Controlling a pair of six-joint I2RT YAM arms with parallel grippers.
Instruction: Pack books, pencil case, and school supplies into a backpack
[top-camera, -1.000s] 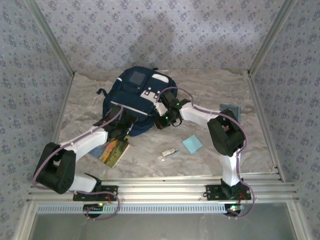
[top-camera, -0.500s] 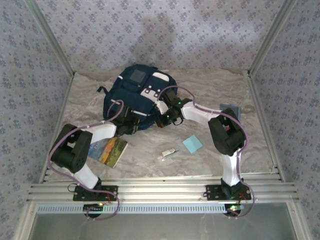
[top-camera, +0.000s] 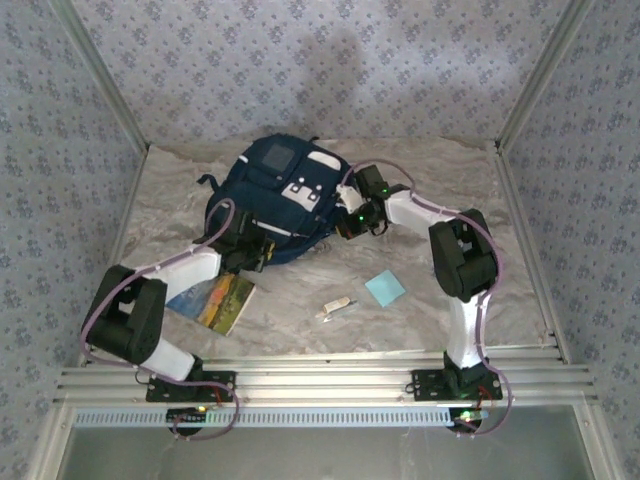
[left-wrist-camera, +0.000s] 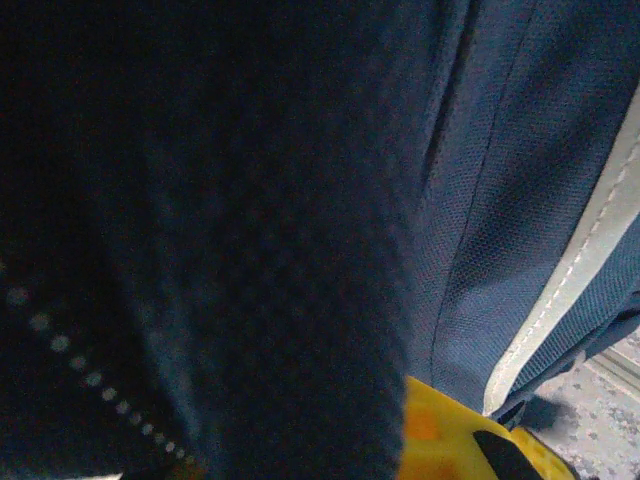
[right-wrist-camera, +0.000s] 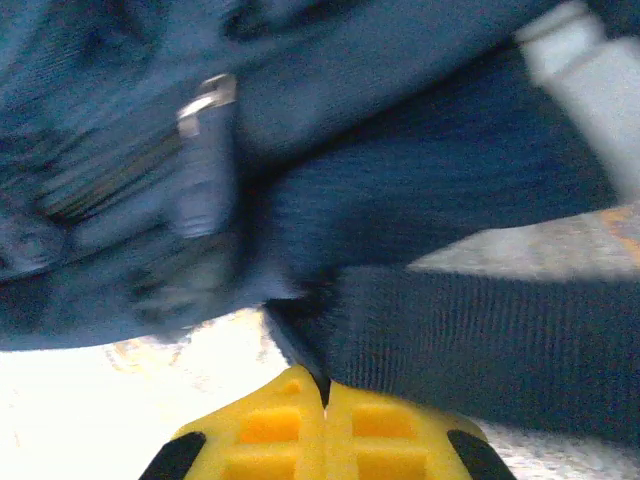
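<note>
By a dark fold of the backpack (top-camera: 285, 190) at its right side, the right gripper (right-wrist-camera: 325, 388) is shut tight; the left gripper (top-camera: 255, 248), closed too, presses into its near-left edge on the counter (top-camera: 430, 190), hold unclear.

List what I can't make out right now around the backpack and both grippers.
- Left gripper grip: in the top view its own wrist covers the fingertips. In the left wrist view dark backpack fabric crowds the lens.
- Right gripper grip: the right wrist view is blurred, so whether the shut fingers pinch fabric is unclear.
- Whether the backpack is open: too small to tell in the top view.
- Book: the left arm covers one edge in the top view.
</note>
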